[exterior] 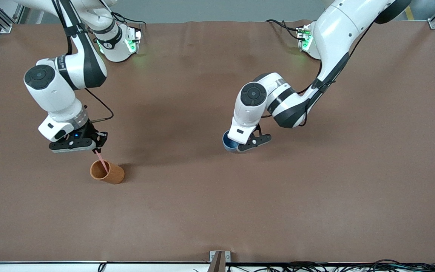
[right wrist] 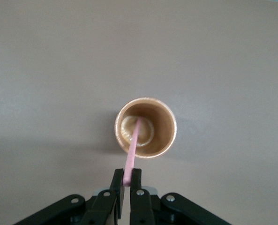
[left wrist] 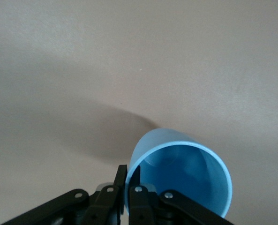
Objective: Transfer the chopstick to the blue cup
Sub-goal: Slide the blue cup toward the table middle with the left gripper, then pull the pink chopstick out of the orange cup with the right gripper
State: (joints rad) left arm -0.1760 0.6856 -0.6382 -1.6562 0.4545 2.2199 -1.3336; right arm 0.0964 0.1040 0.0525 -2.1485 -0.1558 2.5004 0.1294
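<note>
The pale pink chopstick (exterior: 103, 163) stands with its lower end inside the orange-brown cup (exterior: 107, 172) near the right arm's end of the table. My right gripper (exterior: 97, 149) is over that cup, shut on the chopstick's upper end; in the right wrist view (right wrist: 128, 182) the chopstick (right wrist: 132, 150) runs from the fingers down to the cup's bottom (right wrist: 146, 127). The blue cup (exterior: 229, 141) stands mid-table. My left gripper (exterior: 240, 147) is shut on its rim; in the left wrist view (left wrist: 128, 176) one finger is inside and one outside the blue cup's wall (left wrist: 181, 176).
The brown table cover (exterior: 217, 211) is bare around both cups. A small metal bracket (exterior: 219, 260) sits at the table edge nearest the front camera, with cables along that edge.
</note>
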